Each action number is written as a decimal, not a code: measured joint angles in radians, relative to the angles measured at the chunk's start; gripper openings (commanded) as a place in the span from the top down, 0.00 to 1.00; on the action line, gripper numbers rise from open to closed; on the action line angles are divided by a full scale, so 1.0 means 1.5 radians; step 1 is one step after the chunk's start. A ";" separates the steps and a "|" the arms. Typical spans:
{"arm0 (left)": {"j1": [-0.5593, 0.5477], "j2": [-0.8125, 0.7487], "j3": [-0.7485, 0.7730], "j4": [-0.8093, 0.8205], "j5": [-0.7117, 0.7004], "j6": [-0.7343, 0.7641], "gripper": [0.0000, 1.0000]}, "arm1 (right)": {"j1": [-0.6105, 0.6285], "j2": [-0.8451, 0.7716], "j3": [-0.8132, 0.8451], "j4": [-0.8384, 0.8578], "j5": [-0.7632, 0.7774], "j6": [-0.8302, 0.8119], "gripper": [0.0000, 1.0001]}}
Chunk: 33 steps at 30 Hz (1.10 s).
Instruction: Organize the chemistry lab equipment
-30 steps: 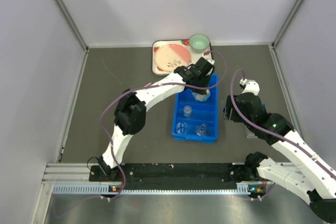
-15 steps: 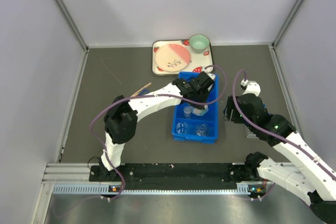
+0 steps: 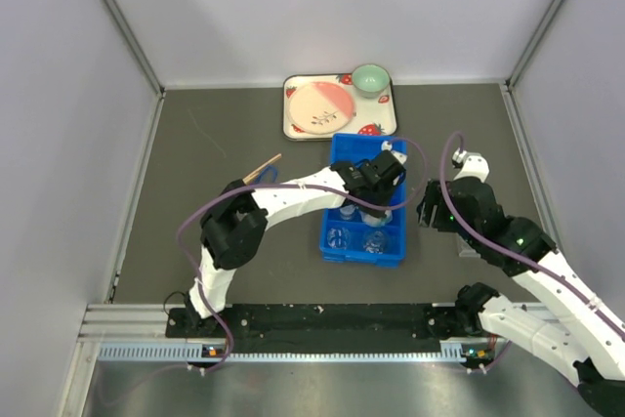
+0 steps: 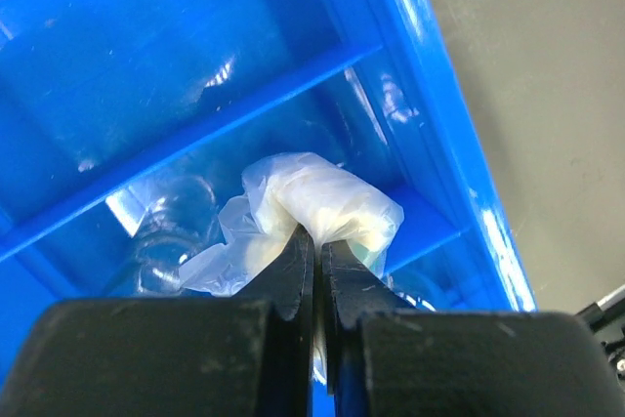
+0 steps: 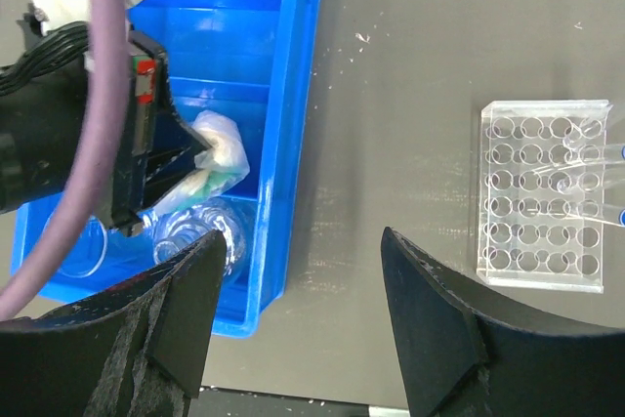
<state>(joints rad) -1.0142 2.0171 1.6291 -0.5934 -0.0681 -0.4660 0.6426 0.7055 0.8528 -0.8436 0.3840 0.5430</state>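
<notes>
My left gripper (image 3: 377, 204) is shut on a crumpled clear plastic bundle (image 4: 314, 200) with something whitish inside. It hangs over the near half of the blue divided bin (image 3: 363, 144). The right wrist view shows the same plastic bundle (image 5: 221, 149) above a clear glass beaker (image 5: 200, 231). Two more glass pieces (image 3: 340, 237) sit in the bin's near compartments. My right gripper (image 5: 303, 241) is open and empty over bare table between the bin and a clear tube rack (image 5: 542, 192). Thin clear tubes (image 5: 592, 153) lie across the rack's right side. A thin wooden stick (image 3: 262, 168) lies left of the bin.
A strawberry-print tray (image 3: 340, 130) with a pink plate (image 3: 320, 107) and a green bowl (image 3: 369, 78) stands at the back, just beyond the bin. Grey walls close in the table on three sides. The left arm's purple cable loops over the bin.
The left gripper has travelled with the plastic bundle from the bin's far end toward its near compartments. The right arm has shifted only slightly.
</notes>
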 measured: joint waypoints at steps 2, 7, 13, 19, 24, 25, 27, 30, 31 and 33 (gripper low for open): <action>0.000 0.016 0.012 0.004 0.000 0.000 1.00 | 0.000 -0.004 0.000 -0.004 0.000 0.000 0.35; -0.002 0.068 0.057 0.012 0.000 0.001 0.97 | 0.000 -0.006 0.000 -0.012 0.000 0.000 0.35; -0.001 0.113 0.092 0.011 -0.008 0.008 0.96 | 0.000 -0.007 0.000 -0.013 0.001 0.000 0.35; -0.002 0.128 0.096 0.012 -0.008 0.012 0.45 | 0.000 -0.007 0.000 -0.014 0.001 -0.001 0.34; -0.001 0.126 0.089 0.012 -0.012 0.020 0.29 | 0.000 -0.006 0.000 -0.014 0.001 -0.001 0.34; -0.001 0.125 0.089 0.011 -0.013 0.023 0.28 | 0.000 -0.006 0.000 -0.014 0.001 -0.001 0.34; -0.001 0.121 0.089 0.007 -0.015 0.033 0.28 | 0.000 -0.003 0.000 -0.015 0.001 -0.001 0.34; -0.002 0.109 0.090 0.001 -0.019 0.042 0.29 | 0.000 -0.002 0.002 -0.018 0.001 -0.001 0.34; -0.001 0.101 0.090 -0.003 -0.021 0.046 0.30 | 0.000 -0.001 0.006 -0.023 0.001 -0.001 0.34; -0.001 0.087 0.091 -0.009 -0.024 0.051 0.30 | 0.000 0.000 0.015 -0.026 0.001 -0.001 0.34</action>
<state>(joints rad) -1.0161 2.1483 1.7660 -0.6071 -0.1047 -0.3901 0.6426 0.7055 0.8753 -0.8825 0.3851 0.5415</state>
